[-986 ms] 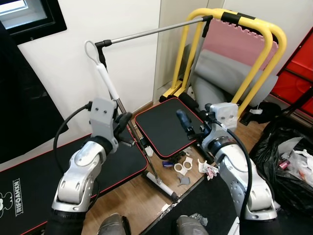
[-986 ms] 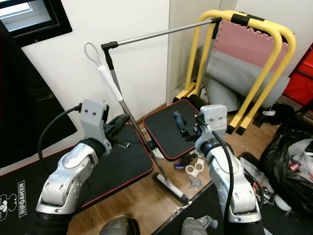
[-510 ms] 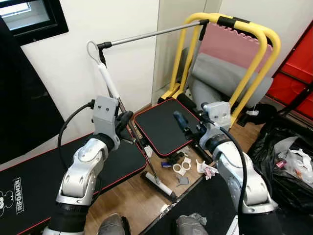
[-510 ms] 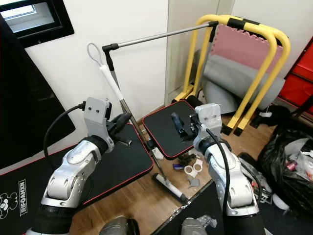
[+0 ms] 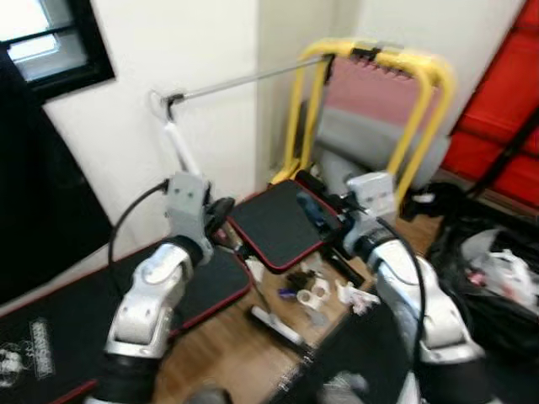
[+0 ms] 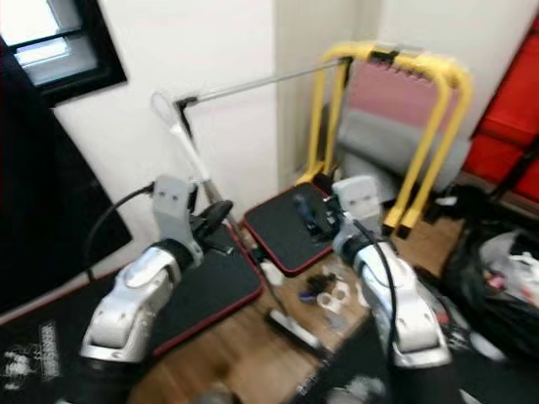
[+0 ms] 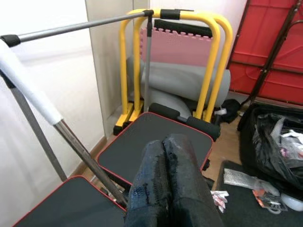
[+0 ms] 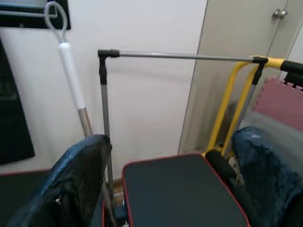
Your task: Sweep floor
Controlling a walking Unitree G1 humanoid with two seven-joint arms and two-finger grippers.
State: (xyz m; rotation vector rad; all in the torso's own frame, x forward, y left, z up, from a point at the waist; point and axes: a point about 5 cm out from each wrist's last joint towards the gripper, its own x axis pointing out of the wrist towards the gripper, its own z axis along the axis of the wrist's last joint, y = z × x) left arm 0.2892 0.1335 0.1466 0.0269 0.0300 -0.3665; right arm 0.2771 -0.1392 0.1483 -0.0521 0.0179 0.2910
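Left gripper (image 7: 168, 189): fingers pressed together, nothing between them, held up just beside the broom (image 6: 187, 154) shaft. Right gripper (image 8: 168, 184): fingers spread wide, hovering over the small black mat (image 5: 274, 223). Broom leans against the white wall (image 5: 210, 50), white grip up top, head on the wood floor (image 5: 236, 358) near scattered debris (image 5: 316, 290). Yellow frame (image 5: 421, 109) behind.

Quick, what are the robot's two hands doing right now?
Left gripper: closed, holding nothing, raised beside the broom handle.
Right gripper: open, holding nothing, above the small black mat.
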